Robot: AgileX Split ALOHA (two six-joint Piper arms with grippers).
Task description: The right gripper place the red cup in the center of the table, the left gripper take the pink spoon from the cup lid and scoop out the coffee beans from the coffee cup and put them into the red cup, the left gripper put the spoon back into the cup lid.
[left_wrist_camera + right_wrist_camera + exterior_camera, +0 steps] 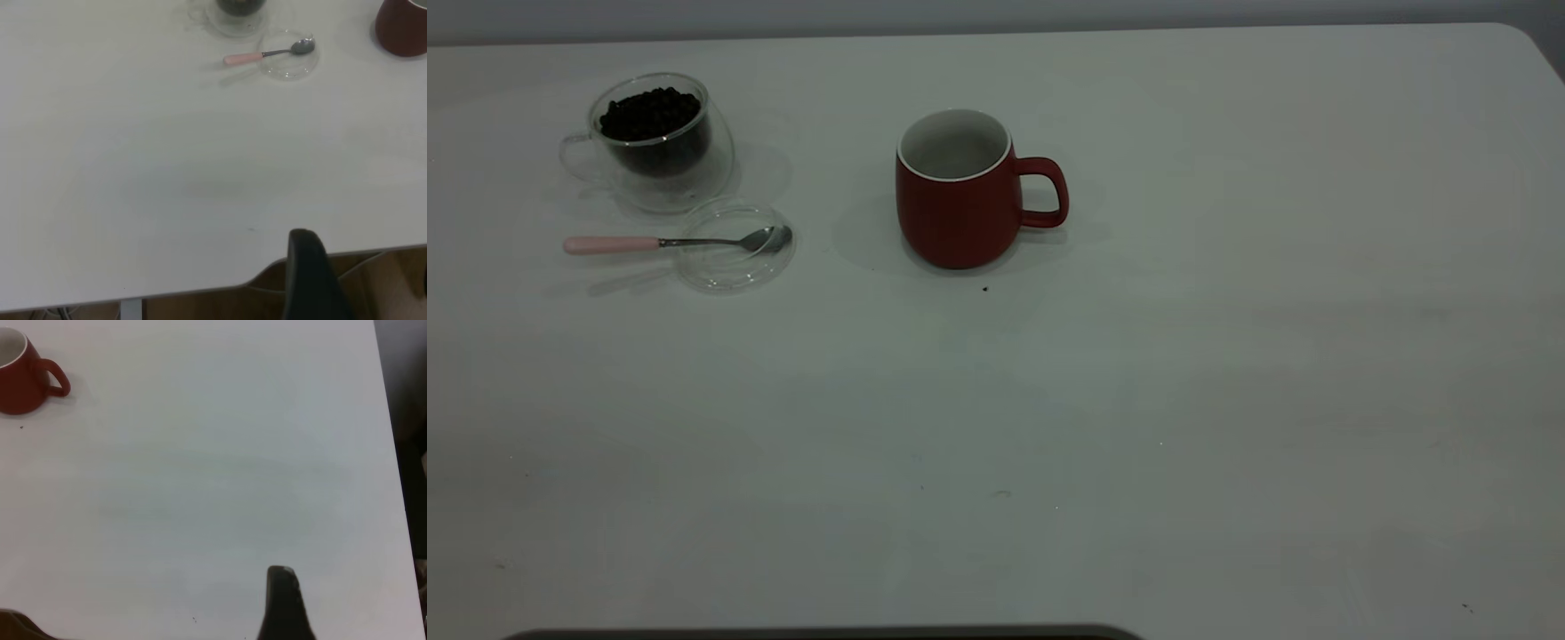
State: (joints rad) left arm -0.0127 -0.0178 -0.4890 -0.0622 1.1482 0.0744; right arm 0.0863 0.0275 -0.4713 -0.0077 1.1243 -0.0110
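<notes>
Red cup point(959, 212): dark matte red, white inside and rim. Spoon point(680, 242): pale pink handle, shiny metal bowl. Coffee beans point(649, 113): near-black. Coffee cup point(660, 142), lid point(734, 247): clear glass. Bench point(1138, 400): plain white, tiny dark specks.

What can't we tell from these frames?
- Left gripper: left wrist view shows one dark finger, cut off by the frame edge; open, but how wide unknown.
- Right gripper: same in right wrist view.
- Both arms: outside the exterior view.
- Red cup: its bottom is hidden by the near wall.
</notes>
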